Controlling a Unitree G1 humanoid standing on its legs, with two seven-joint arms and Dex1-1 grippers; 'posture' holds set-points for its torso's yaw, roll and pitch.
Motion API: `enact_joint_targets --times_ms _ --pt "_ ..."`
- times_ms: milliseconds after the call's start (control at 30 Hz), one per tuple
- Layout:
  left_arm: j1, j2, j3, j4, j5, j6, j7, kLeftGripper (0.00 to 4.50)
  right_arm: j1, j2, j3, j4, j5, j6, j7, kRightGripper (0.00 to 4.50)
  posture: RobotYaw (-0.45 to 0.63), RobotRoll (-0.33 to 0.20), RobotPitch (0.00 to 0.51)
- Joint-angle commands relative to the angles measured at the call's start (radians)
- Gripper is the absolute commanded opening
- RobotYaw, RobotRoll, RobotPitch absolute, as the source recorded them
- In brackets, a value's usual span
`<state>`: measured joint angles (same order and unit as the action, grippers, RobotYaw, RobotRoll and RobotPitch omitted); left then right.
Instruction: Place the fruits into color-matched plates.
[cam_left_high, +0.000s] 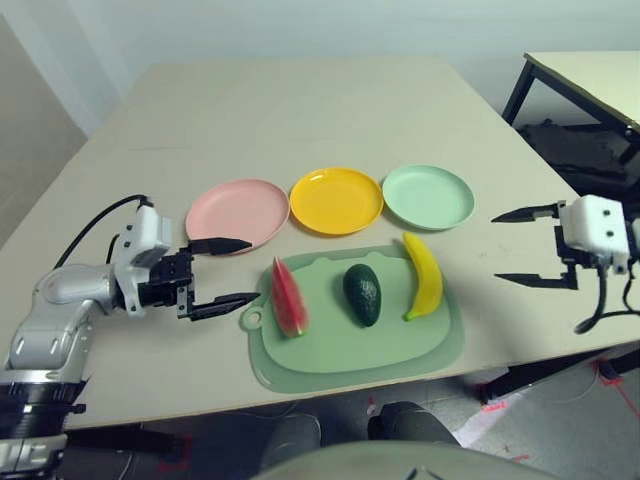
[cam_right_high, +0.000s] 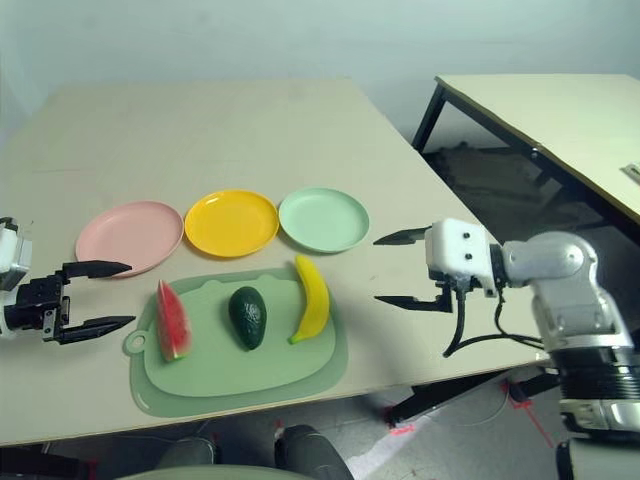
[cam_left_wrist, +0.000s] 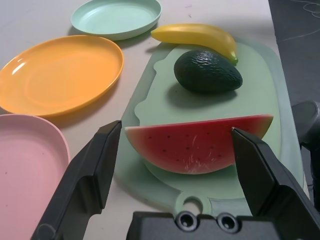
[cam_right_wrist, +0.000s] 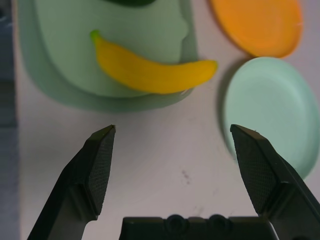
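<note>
While all three toy fruits lie unclaimed on a large pale-green rounded mat (cam_left_high: 330, 355) at the near edge of the beige table (cam_left_high: 300, 110), the robot's two black-fingered grippers flank them empty, jaws spread wide. The left gripper (cam_left_high: 222, 272) hovers just beside the red watermelon wedge with green rind (cam_left_high: 290, 298), at the mat's left end; the right gripper (cam_right_high: 410, 270) hangs well apart from the mat on the other side, its fingers (cam_right_wrist: 100, 165) framing bare table short of the curved yellow banana (cam_left_high: 424, 275).

The step in hand looks like the right arm's approach to the banana. Done well, the spread fingers would straddle the banana across its width, not along its length, and close near the middle so it cannot pivot on the lift.

The wedge runs near to far, rind down, one red face toward the dark green avocado (cam_left_high: 362, 294) at the centre. The avocado's long axis also runs near to far, narrow end toward the robot. The banana runs the same way, slightly tilted, its curve bowing rightward.

Beyond the mat, three round shallow plastic plates sit in a row, each bare: a pink plate (cam_left_high: 238, 214) on the left, a yellow plate (cam_left_high: 336, 200) in the middle, a mint-green plate (cam_left_high: 428, 196) on the right.
</note>
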<state>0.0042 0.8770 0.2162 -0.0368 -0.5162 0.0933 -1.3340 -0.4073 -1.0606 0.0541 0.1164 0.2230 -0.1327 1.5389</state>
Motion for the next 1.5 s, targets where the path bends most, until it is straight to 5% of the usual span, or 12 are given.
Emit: enact_joint_targets --times_ms 33,333,667,1033,1500 --pt "0.007 0.010 0.005 -0.019 0.006 -0.002 -0.004 4.44 -0.101 0.013 0.087 -0.034 -0.048 0.006 0.058 4.50 0.04 0.000 0.000" --pt "0.006 0.033 0.014 -0.072 -0.036 0.052 -0.024 4.44 -0.365 0.131 0.368 0.003 -0.123 -0.142 0.076 4.50 0.08 0.000 0.000" --pt "0.033 0.030 0.018 -0.154 0.024 -0.027 0.017 4.44 -0.448 0.159 0.608 0.171 -0.209 -0.362 0.076 4.50 0.14 0.000 0.000" --pt "0.043 0.028 0.001 -0.208 0.032 -0.021 0.064 4.44 -0.541 0.334 0.634 0.445 -0.387 -0.530 0.066 4.50 0.16 0.000 0.000" --pt "-0.012 0.026 -0.038 -0.179 0.043 -0.018 0.053 4.44 -0.537 0.416 0.635 0.598 -0.529 -0.609 0.014 4.50 0.16 0.000 0.000"
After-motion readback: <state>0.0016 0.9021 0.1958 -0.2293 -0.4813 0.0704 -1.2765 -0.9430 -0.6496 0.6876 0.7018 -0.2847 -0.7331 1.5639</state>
